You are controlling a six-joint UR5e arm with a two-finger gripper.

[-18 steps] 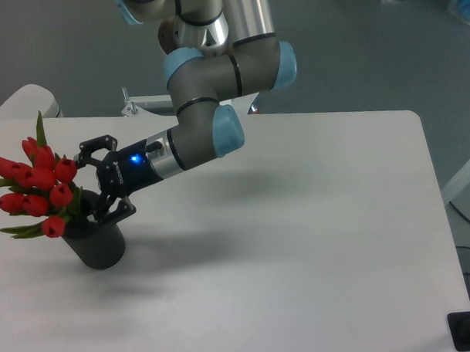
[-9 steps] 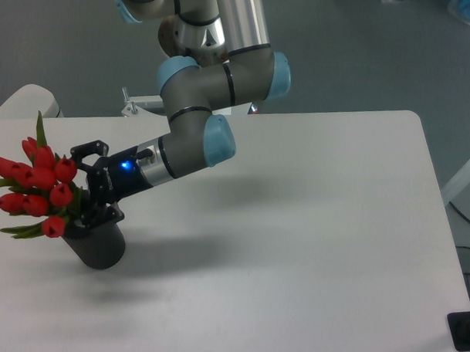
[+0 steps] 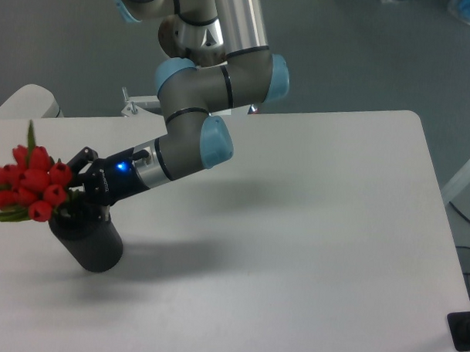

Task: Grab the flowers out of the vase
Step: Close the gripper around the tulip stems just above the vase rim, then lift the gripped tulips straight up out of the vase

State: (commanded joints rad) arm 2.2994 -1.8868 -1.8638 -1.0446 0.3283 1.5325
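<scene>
A white table [image 3: 310, 225] with rounded corners is filling most of the room's view, with grey-blue floor lying behind it at the far side. At the table's far left edge a second pale surface [image 3: 21, 103] is poking in, and a small metal fitting [image 3: 131, 104] is standing at the far edge just behind the arm.

The arm [image 3: 200, 74], grey with light blue joint caps, is reaching down from the far top and bending leftward, its wrist showing a small blue light. The gripper [image 3: 78, 187] is sitting right at the mouth of the vase [image 3: 88, 239], its dark fingers [image 3: 84, 157] pressing in among the stems where they are coming out of the rim. It looks to be closing around the bunch, but the fingers are merging with the dark vase and leaves, so I cannot tell whether it is truly clenched.

The vase is standing near the left front of the table, leaning to the left. The flowers [image 3: 32, 186] are sticking out of it up and leftward, their red buds hanging over the table at the view's left edge, slightly blurred.
</scene>
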